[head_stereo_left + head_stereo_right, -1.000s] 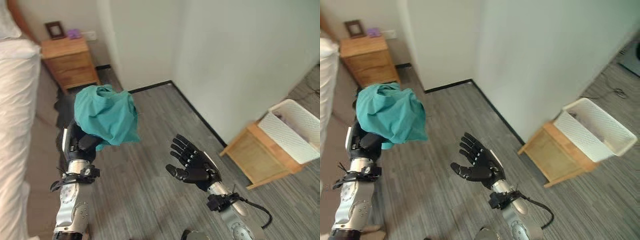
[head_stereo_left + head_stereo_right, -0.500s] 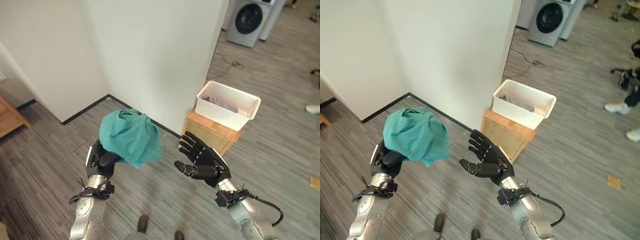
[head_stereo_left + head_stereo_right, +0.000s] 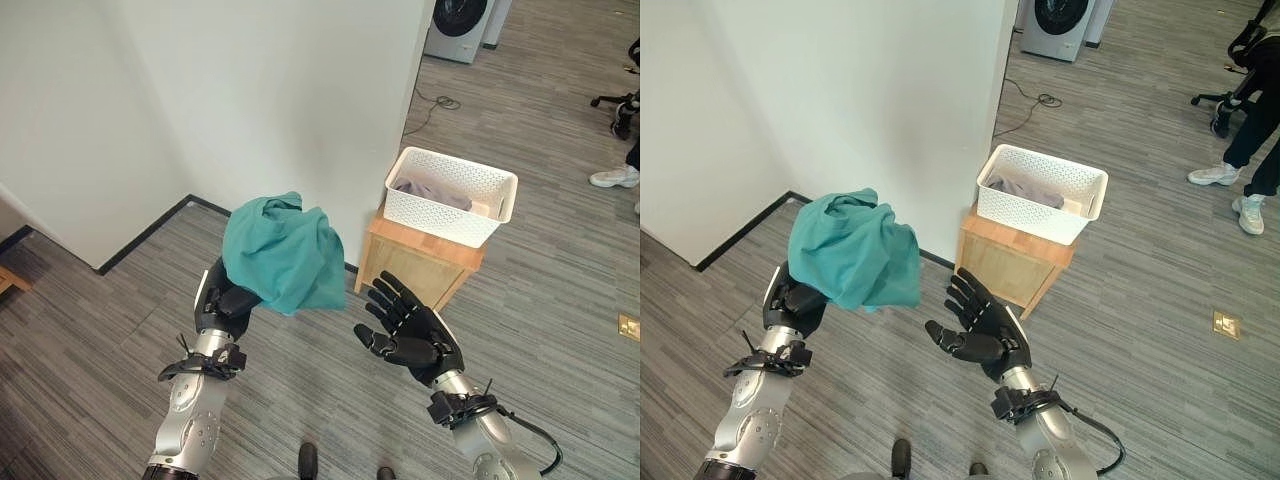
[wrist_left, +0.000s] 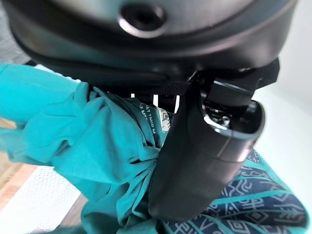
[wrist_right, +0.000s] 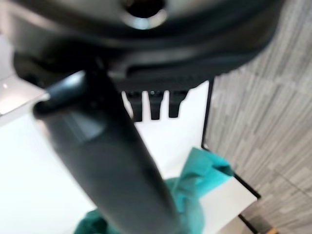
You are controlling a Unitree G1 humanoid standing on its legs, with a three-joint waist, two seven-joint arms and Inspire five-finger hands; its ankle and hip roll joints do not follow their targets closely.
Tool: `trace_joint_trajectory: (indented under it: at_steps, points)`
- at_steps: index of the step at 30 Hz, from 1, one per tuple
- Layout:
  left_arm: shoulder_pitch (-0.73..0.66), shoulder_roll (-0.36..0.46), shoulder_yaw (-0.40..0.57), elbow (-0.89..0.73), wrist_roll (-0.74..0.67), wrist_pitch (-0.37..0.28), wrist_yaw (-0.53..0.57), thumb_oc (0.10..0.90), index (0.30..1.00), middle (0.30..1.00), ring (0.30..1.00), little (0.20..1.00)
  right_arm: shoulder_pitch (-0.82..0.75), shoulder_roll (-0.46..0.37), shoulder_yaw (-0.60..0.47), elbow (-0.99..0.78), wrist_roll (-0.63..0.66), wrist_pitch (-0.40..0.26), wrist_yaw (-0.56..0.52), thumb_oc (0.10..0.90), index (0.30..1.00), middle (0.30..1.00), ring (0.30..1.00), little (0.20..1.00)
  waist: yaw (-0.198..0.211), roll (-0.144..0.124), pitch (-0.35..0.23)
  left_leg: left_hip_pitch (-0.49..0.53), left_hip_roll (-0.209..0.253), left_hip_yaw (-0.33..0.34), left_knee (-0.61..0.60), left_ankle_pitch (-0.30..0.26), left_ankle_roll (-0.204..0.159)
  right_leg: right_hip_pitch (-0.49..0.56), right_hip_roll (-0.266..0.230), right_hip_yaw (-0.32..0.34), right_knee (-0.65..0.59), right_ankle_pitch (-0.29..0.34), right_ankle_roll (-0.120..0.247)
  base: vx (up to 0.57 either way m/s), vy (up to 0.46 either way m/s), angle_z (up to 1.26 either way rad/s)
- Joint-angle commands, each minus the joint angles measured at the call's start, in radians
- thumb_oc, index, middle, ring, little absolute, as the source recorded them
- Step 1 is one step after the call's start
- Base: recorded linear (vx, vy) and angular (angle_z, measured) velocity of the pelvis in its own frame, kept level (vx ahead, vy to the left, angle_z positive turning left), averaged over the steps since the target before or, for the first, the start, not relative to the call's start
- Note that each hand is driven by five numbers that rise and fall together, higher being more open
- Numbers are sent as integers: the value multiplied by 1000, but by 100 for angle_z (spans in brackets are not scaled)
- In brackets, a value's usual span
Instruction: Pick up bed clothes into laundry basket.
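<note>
White wall corner (image 3: 400, 120) at 12 o'clock; bare grey floor (image 3: 1160, 330) open toward 3 o'clock. White laundry basket (image 3: 1042, 192) on wooden stand (image 3: 1015, 258) at 1 o'clock, holding cloth. Left hand (image 3: 222, 300) clenched on bunched teal garment (image 3: 283, 253), raised. Right hand (image 3: 978, 322) empty, fingers spread, palm up.

Left hand (image 3: 222, 300) raised at lower left of frame, fingers closed, right hand (image 3: 412, 332) holding palm-up, fingers spread
</note>
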Motion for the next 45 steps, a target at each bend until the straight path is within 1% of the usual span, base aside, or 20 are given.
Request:
trace_joint_trajectory:
  at_steps: [1, 5, 6, 8, 9, 11, 14, 15, 16, 17, 19, 20, 22, 23, 24, 26, 28, 29, 35, 45]
  points:
    - [-95, 23, 33, -82, -22, -75, -28, 400, 300, 300, 300, 300, -127, 14, -35, -114, -28, -130, -14, 800, 900, 900, 900, 900, -2, 3, -26, -47, 48, 54, 189, -166, 8, -191, 46, -14, 305, -67, 22, -31, 104, -53]
    - [-102, 33, 37, -75, -4, -77, -20, 400, 300, 300, 300, 300, -131, 16, -26, -119, -41, -128, -13, 800, 900, 900, 900, 900, -7, 7, -6, -12, 52, 86, 185, -187, 20, -260, 20, -48, 437, -23, 54, 91, 56, -51]
    - [-104, 43, 35, -81, -4, -76, -25, 400, 300, 300, 300, 300, -135, 13, -18, -108, -42, -124, -7, 800, 900, 900, 900, 900, -23, 13, 18, 42, 61, 108, 167, -202, 21, -335, -10, -89, 468, 43, 69, 184, 23, -39]
    - [-101, 49, 36, -92, -7, -74, -39, 400, 300, 300, 300, 300, -137, 7, -16, -105, -41, -118, -1, 800, 900, 900, 900, 900, -37, 15, 21, 77, 65, 117, 144, -218, 15, -365, -25, -91, 378, 41, 59, 367, -58, -58]
    - [-118, 50, 30, -95, -12, -74, -47, 400, 300, 300, 300, 300, -138, 4, -19, -100, -35, -122, 0, 800, 900, 900, 900, 900, -49, 10, 23, 113, 71, 121, 125, -243, -1, -386, -43, -86, 247, 67, 59, 516, -167, -63]
    - [-137, 45, 23, -84, -1, -81, -44, 400, 300, 300, 300, 300, -139, 8, -5, -103, -46, -123, 5, 800, 900, 900, 900, 900, -60, 4, 16, 179, 92, 131, 101, -271, -35, -415, -94, -141, 72, 127, 74, 643, -264, -21]
    - [-146, 46, 15, -76, 7, -77, -47, 400, 300, 300, 300, 300, -129, 11, -1, -120, -43, -110, 17, 800, 900, 900, 900, 900, -74, 2, -9, 238, 127, 125, 124, -296, -73, -402, -107, -205, 57, 159, 86, 606, -290, -3]
    - [-159, 38, 5, -82, 8, -75, -52, 400, 300, 300, 300, 300, -139, 1, 16, -105, -34, -111, 22, 800, 900, 900, 900, 900, -79, 7, -27, 242, 165, 112, 190, -257, -98, -385, -102, -233, 72, 174, 71, 678, -419, 2]
    - [-156, 40, 12, -81, 9, -72, -56, 400, 300, 300, 300, 300, -139, -6, 13, -108, -30, -104, 25, 800, 900, 900, 900, 900, -83, 20, -40, 222, 212, 94, 300, -186, -132, -367, -68, -243, 94, 143, 47, 600, -420, 22]
    - [-150, 40, 12, -77, 6, -68, -59, 400, 300, 300, 300, 300, -143, -12, 19, -101, -26, -102, 23, 800, 900, 900, 900, 900, -85, 20, -42, 189, 235, 88, 404, -117, -132, -342, -46, -243, 101, 128, 17, 438, -399, 14]
    - [-153, 42, 20, -73, -6, -66, -44, 400, 300, 300, 300, 300, -169, -33, 30, -89, 17, -114, 19, 800, 900, 900, 900, 900, -71, -6, -35, 83, 264, 48, 694, 43, -131, -263, -3, -256, 102, 83, -56, 542, -545, -18]
    - [-185, 57, 15, -80, -8, -58, -43, 400, 300, 300, 300, 300, -181, -58, 26, -91, 24, -108, 7, 800, 900, 900, 900, 900, -33, -43, 8, -49, 246, 17, 881, 38, -97, -174, 34, -219, 84, 25, -104, 624, -548, -48]
    - [-234, 65, 2, -75, 4, -66, -27, 400, 300, 300, 300, 300, -199, -71, 23, -86, 31, -114, -3, 800, 900, 900, 900, 900, -8, -50, 21, -146, 217, 29, 820, -17, -94, -121, 44, -188, 59, 14, -90, 475, -213, -31]
    - [-257, 69, -10, -72, 4, -68, -26, 400, 300, 300, 300, 300, -205, -72, 27, -80, 41, -116, -7, 800, 900, 900, 900, 900, 2, -44, 20, -164, 200, 38, 720, -28, -94, -98, 47, -177, 46, 11, -81, 494, 46, -67]
    - [-279, 89, -8, -67, 25, -77, -23, 400, 300, 300, 300, 300, -204, -69, 31, -74, 45, -113, 3, 800, 900, 900, 900, 900, 22, -34, 10, -166, 143, 24, 551, -43, -94, -80, 56, -147, 38, 7, -69, 489, 102, -92]
    - [-299, 109, 1, -61, 47, -88, -24, 400, 300, 300, 300, 300, -194, -68, 42, -72, 21, -99, 24, 800, 900, 900, 900, 900, 37, -20, -6, -123, 99, 4, 344, -58, -84, -59, 71, -132, 26, 2, -56, 398, 71, -96]
    - [-329, 135, 3, -54, 64, -89, -34, 400, 300, 300, 300, 300, -181, -72, 45, -62, -13, -77, 41, 800, 900, 900, 900, 900, 28, -7, -19, -41, 88, 9, 266, -67, -79, -38, 76, -129, 11, 5, -48, 282, 82, -115]
    - [-353, 144, 5, -42, 82, -97, -21, 400, 300, 300, 300, 300, -164, -59, 39, -58, -23, -74, 49, 800, 900, 900, 900, 900, 22, -2, -46, 9, 74, 5, 197, -103, -66, -28, 65, -125, -10, 8, -40, 199, 101, -99]
    - [-369, 177, 39, -26, 83, -105, 6, 400, 300, 300, 300, 300, -98, -29, 6, -52, -22, -58, 57, 800, 900, 900, 900, 900, 6, 13, -93, 62, 55, 32, 99, -107, -47, -19, 45, -122, -35, 14, -19, 105, 114, -3]
    - [-284, 170, 101, -55, 101, -94, 11, 400, 300, 300, 300, 300, -68, -15, -48, -51, -44, -53, 50, 800, 900, 900, 900, 900, 15, 7, -103, 70, 39, 38, 90, -126, -29, -29, 29, -118, -30, 18, -3, 26, 62, 22]
